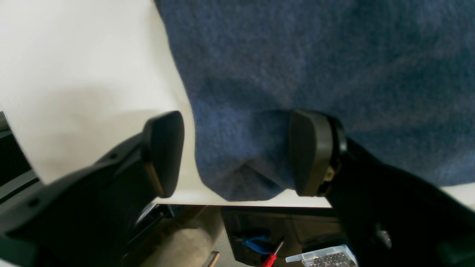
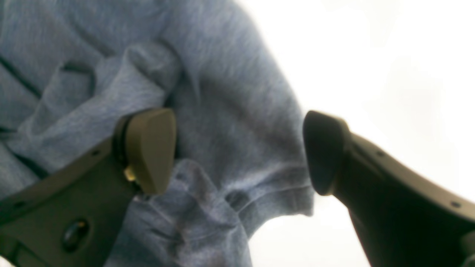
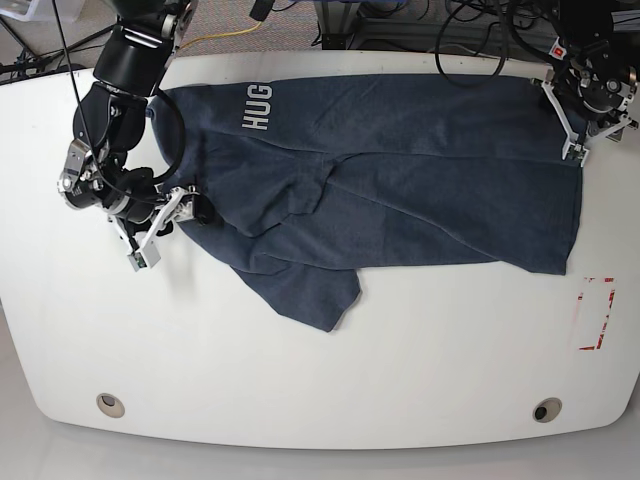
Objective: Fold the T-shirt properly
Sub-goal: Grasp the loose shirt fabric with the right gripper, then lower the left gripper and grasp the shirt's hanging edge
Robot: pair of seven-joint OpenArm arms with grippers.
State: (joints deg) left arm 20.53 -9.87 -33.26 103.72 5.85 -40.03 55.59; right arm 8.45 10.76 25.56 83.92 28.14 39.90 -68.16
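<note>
Table (image 3: 300, 390) of plain white carries the T-shirt (image 3: 400, 190), spread crumpled across its far half. Right gripper (image 2: 239, 152) straddles a sleeve hem, jaws wide, gripping nothing. Left gripper (image 1: 237, 154) likewise gapes over a shirt corner at the table edge.

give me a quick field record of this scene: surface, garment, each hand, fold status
surface: white table with rounded corners
garment: dark heathered navy-blue cotton T-shirt, spread crosswise, partly folded over itself, white letters "HUG" showing
left hand: open, jaws straddling a shirt corner at the table edge
right hand: open, jaws either side of a bunched sleeve hem
other: red rectangular marking on the table
fold status: unfinished, wrinkled, sleeve flap sticking out at the front
</note>
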